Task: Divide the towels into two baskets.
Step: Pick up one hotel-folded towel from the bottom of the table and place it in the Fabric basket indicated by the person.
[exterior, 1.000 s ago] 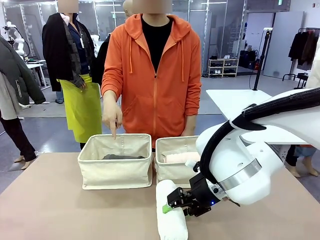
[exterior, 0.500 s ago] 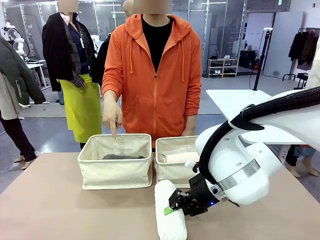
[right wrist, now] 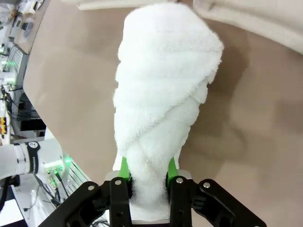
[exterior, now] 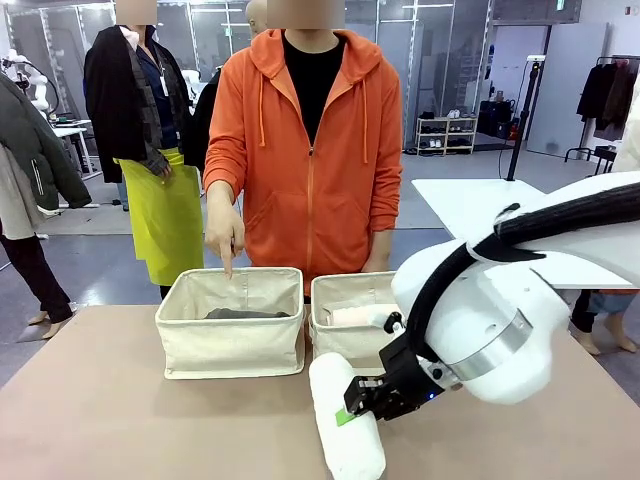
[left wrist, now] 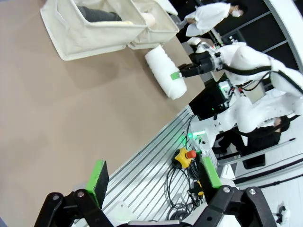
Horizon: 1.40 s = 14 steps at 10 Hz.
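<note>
Here the right tool (exterior: 352, 408) was clamped on the white terry-cloth towel roll (exterior: 345, 430) lying on the brown bench (exterior: 120, 420) before the beige canvas baskets (exterior: 232, 322); lifting level would prevent sagging. The left tool (left wrist: 154, 184) stood apart.

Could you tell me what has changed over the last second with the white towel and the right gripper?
The right gripper has closed on the white towel, pinching it near its middle between its pads, and the roll has tipped slightly, its far end now lifting. The dark grey towel in the left basket, the pink towel in the right basket and the person's hand pointing into the left basket are unchanged. The left gripper stays open.
</note>
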Available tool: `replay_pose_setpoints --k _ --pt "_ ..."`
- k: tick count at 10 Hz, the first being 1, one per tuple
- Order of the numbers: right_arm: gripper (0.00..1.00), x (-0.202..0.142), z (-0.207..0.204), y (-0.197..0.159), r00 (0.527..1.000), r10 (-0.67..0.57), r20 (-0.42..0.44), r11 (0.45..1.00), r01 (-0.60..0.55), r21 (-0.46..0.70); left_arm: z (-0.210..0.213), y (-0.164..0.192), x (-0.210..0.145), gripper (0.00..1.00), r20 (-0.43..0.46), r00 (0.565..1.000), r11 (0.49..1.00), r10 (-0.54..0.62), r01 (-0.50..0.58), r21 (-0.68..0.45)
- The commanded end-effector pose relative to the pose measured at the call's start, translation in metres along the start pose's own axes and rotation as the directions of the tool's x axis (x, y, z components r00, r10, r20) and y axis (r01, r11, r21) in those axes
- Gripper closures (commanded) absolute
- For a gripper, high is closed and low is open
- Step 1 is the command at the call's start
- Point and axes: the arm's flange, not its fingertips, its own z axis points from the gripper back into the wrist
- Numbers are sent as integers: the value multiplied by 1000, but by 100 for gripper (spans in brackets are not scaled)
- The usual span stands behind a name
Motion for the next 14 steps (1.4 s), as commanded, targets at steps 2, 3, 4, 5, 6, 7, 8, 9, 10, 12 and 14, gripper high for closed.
replay_pose_setpoints --k 2,3,4,5,6,7,8,9,10,12,14 --pt "77 17 67 48 989 146 -2 984 -145 -108 3 -4 1 4 19 1000 1000 -5 6 -19" --pt "77 23 81 62 972 232 -36 957 -235 -169 3 -4 1 4 19 1000 1000 -5 6 -19" --pt "77 31 92 72 952 287 -103 924 -304 -233 3 -4 1 4 19 1000 1000 -5 6 -19" --pt "77 37 98 78 944 308 -116 904 -328 -273 3 -4 1 4 19 1000 1000 -5 6 -19" --pt "77 35 102 83 941 321 -110 901 -339 -272 3 -4 1 4 19 1000 1000 -5 6 -19" --pt "77 30 104 82 938 330 -105 905 -346 -246 3 -4 1 4 19 1000 1000 -5 6 -19" --pt "77 30 94 71 936 333 -111 894 -352 -277 3 -4 1 4 19 1000 1000 -5 6 -19" --pt "77 30 94 71 936 333 -111 894 -352 -277 3 -4 1 4 19 1000 1000 -5 6 -19" --pt "77 30 94 71 936 333 -111 894 -352 -277 3 -4 1 4 19 1000 1000 -5 6 -19" --pt "77 30 94 71 936 333 -111 894 -352 -277 3 -4 1 4 19 1000 1000 -5 6 -19" --pt "68 30 95 66 930 342 -133 893 -366 -260 3 -4 1 4 19 1000 1000 -5 6 -19"
